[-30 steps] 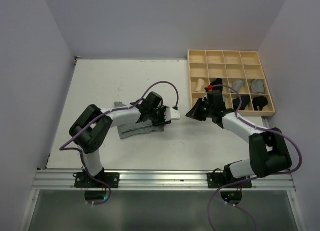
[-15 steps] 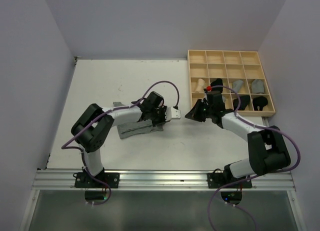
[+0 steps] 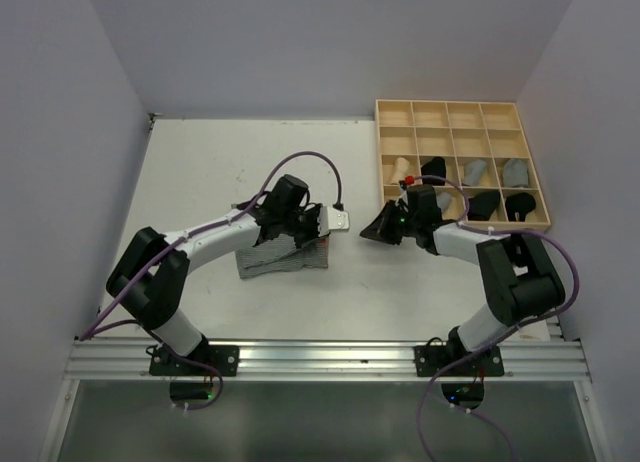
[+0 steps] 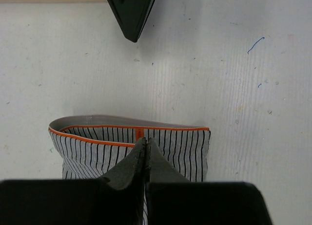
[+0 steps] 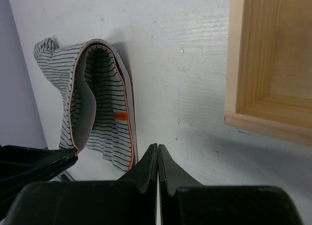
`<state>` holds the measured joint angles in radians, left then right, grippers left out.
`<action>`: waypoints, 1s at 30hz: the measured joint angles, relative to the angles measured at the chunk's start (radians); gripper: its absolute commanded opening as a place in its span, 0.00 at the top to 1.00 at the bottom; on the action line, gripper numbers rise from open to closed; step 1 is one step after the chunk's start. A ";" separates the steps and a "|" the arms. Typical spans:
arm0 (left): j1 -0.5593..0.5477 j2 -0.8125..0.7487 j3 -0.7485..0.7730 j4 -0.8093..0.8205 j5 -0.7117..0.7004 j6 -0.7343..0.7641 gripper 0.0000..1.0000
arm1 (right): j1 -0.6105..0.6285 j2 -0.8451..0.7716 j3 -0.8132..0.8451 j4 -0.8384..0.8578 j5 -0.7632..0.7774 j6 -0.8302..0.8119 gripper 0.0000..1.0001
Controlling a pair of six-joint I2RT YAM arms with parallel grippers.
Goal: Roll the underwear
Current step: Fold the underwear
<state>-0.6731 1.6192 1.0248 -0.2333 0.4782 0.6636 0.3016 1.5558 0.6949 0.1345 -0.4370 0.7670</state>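
Observation:
A white underwear (image 3: 283, 259) with thin black stripes and an orange waistband lies on the table left of centre. My left gripper (image 3: 308, 232) is shut on its upper waistband layer, and that layer stands lifted in an arc, showing the grey inside (image 5: 87, 88). In the left wrist view the shut tips (image 4: 145, 140) meet right at the orange edge of the underwear (image 4: 185, 147). My right gripper (image 3: 372, 232) is shut and holds nothing. It hovers over bare table to the right of the underwear (image 5: 105, 120), its tips (image 5: 157, 147) apart from the cloth.
The pale wooden grid tray (image 3: 380, 152) stands at the back right, with rolled tan (image 3: 402, 170), black (image 3: 435, 167) and grey (image 3: 475, 169) garments in its cells. Its near corner (image 5: 243, 88) is close to my right gripper. Walls enclose the table on three sides.
My left gripper closed on the striped waistband and moved up, raising that layer. The right gripper slid a little to the left, still shut.

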 measured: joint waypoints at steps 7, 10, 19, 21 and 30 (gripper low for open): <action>0.059 0.000 -0.023 -0.012 0.052 -0.016 1.00 | 0.056 0.214 0.060 0.146 -0.032 0.105 1.00; 0.068 0.000 -0.024 -0.015 0.065 -0.017 1.00 | 0.087 0.277 0.105 0.209 -0.039 0.147 1.00; 0.071 0.000 -0.024 -0.018 0.080 -0.017 1.00 | 0.143 0.312 0.185 0.294 -0.045 0.211 1.00; 0.071 0.000 -0.024 -0.018 0.084 -0.017 1.00 | 0.151 0.330 0.213 0.297 -0.045 0.213 1.00; 0.071 0.000 -0.024 -0.032 0.099 -0.025 1.00 | 0.164 0.484 0.310 0.305 -0.044 0.217 1.00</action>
<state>-0.6022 1.6188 1.0008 -0.2657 0.5770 0.6388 0.4656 2.0403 1.0046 0.4393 -0.4808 0.9844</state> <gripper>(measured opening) 0.009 0.011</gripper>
